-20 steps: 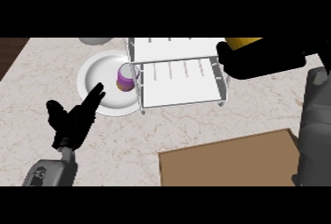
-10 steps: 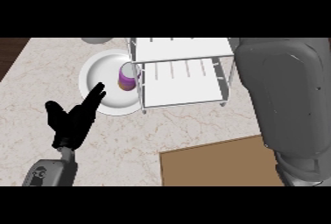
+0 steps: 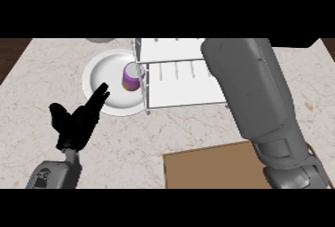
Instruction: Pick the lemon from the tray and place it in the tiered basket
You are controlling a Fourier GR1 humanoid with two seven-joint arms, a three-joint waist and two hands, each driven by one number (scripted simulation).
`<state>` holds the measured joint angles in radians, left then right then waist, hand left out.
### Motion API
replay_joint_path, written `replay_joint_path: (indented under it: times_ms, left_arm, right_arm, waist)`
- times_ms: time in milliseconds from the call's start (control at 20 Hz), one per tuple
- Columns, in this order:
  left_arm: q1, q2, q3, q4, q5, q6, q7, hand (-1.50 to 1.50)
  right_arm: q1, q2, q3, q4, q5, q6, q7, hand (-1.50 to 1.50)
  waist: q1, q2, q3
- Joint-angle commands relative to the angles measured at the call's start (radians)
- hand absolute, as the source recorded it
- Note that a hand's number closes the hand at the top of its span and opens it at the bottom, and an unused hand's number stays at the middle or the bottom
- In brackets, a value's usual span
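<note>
Lemon: not visible in head view. No yellow fruit on the tray, plate or basket shelves; prob. hidden by the right forearm (image 3: pixel 262 102) or carried beyond the top edge. Can't confirm which.

Handling, as judgement: a lemon is light, firm, waxy-skinned, rounded, so apt to roll or slip. Best taken across its middle w/ fingers and thumb opposed, not by the tapered ends. Not fragile.

Right hand: only a black sliver in view, at the top edge right of the forearm. Forearm runs from lower right up across the tiered basket (image 3: pixel 177 82) and out at the top, so grip state unknown.

Tiered basket: white wire frame, slatted shelf, centre-top of the counter (image 3: pixel 39 80), part covered by that forearm.

Tray (image 3: pixel 209 170): brown, flat, lower centre-right, bare where visible; right side behind the arm.

White plate (image 3: pixel 104 75): just left of basket, touching or overlapping its edge. Purple cup-like item (image 3: pixel 133 77) stands on it.

Left hand (image 3: pixel 75 122): lower left, fingers straight and spread, holding nothing, resting; fingertips reach the plate's rim in view
</note>
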<state>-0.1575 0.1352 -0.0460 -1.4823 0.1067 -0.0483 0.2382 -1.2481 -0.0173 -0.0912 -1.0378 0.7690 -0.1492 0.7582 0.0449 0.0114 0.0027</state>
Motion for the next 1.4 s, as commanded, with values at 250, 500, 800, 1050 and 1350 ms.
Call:
replay_joint_path:
  times_ms: [250, 500, 800, 1050, 1350]
  left_arm:
    - [-0.052, -0.059, -0.055, 0.006, -0.024, 0.006, 0.004, 0.0]
    - [-0.079, -0.05, -0.037, -0.001, -0.021, 0.005, 0.027, 0.0]
    - [-0.047, -0.07, -0.044, -0.001, -0.035, 0.017, 0.009, 0.0]
    - [0.0, -0.044, 0.004, 0.024, -0.005, -0.012, -0.028, 0.0]
    - [0.03, -0.042, 0.02, -0.04, -0.002, 0.014, 0.026, 0.0]
  right_arm:
    - [-0.07, 0.017, -0.047, 0.282, -0.269, -0.185, -0.332, -1.5]
    - [-0.156, 0.017, 0.0, 0.395, -0.338, -0.331, -0.449, -1.5]
    - [-0.2, 0.017, -0.014, 0.45, -0.296, -0.55, -0.447, -1.5]
    - [-0.141, -0.02, -0.091, 0.399, -0.311, -0.6, -0.353, -1.5]
    - [0.018, -0.172, -0.05, 0.161, -0.336, -0.355, -0.25, -1.5]
  waist:
    - [0.014, 0.01, -0.003]
    - [0.024, 0.008, -0.004]
    - [-0.005, 0.0, -0.004]
    - [-0.048, -0.012, -0.003]
    - [-0.094, -0.031, -0.002]
